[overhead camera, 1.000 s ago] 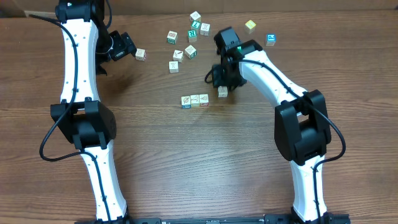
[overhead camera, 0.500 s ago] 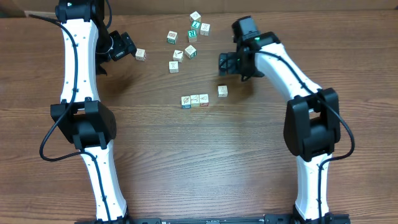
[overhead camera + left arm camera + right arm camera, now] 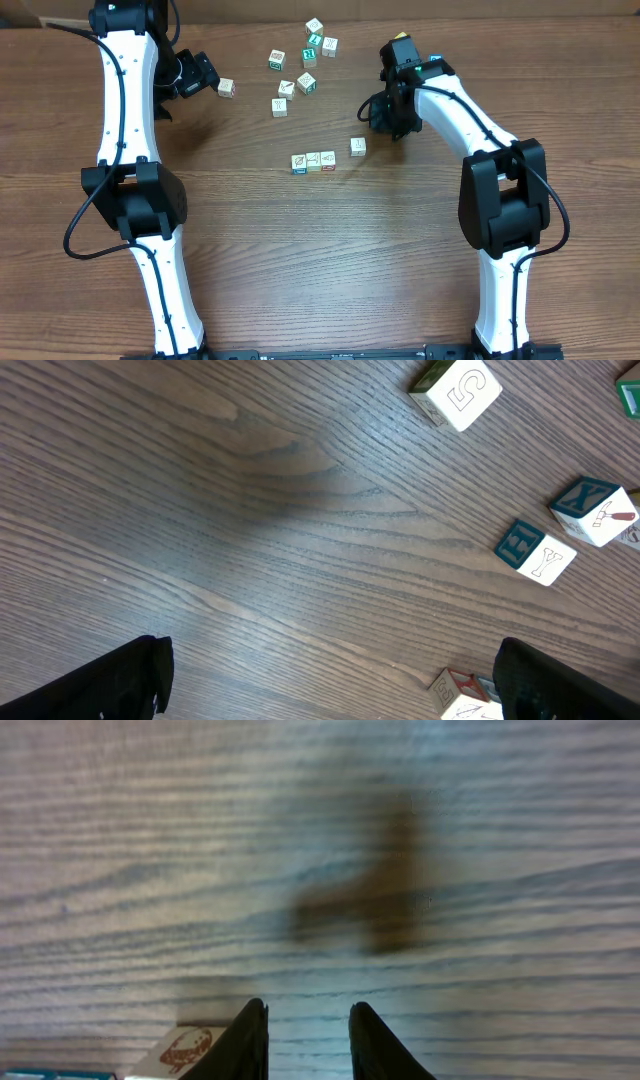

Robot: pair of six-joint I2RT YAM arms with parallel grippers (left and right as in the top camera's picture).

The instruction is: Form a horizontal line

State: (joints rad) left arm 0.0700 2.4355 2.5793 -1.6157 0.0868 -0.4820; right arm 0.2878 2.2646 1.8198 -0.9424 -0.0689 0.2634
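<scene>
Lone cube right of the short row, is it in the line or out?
Out. The cube sits apart from the three-cube row, with bare table between them.

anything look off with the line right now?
Yes. The row holds only three touching cubes. The fourth cube sits apart, to the right and farther up the table, with a clear gap, so it is out of line.

Brown wood-grain surface (image 3: 320,260). Near the middle sits the horizontal line (image 3: 313,161), so far three pale cubes touching edge to edge. A fourth cube (image 3: 358,146) is between its 2 and 3 o'clock, close but with a gap. Loose cubes (image 3: 306,82) are scattered at 12 o'clock, plus a lone cube (image 3: 227,88) around 10 o'clock.
</scene>
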